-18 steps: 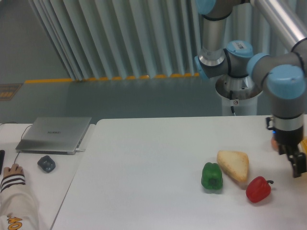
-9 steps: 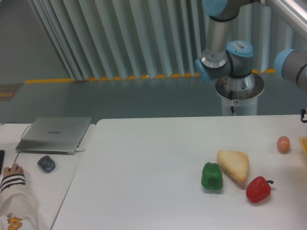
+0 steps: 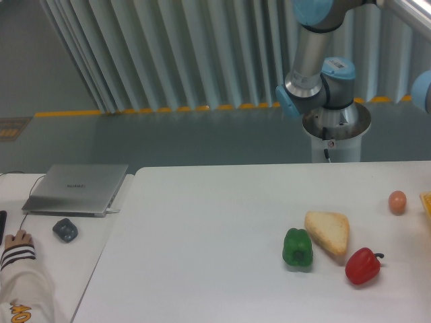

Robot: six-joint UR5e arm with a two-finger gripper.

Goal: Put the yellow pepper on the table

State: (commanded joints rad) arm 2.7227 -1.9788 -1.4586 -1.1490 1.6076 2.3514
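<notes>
The white table (image 3: 202,235) fills the lower part of the camera view. I see no whole yellow pepper anywhere. A thin yellow-orange sliver (image 3: 427,202) touches the right edge of the frame, and I cannot tell what it is. My gripper is outside the frame. Only the arm's upper links (image 3: 316,60) and base (image 3: 335,124) show behind the table at the upper right.
On the table's right side lie a green pepper (image 3: 297,247), a wedge of bread (image 3: 328,232), a red pepper (image 3: 362,266) and a brown egg (image 3: 397,201). A laptop (image 3: 77,188), a mouse (image 3: 65,229) and a person's hand (image 3: 17,239) are on the left desk.
The wrist and gripper that hung over the table's right edge have gone out of the frame to the upper right. The egg they hid now shows.
</notes>
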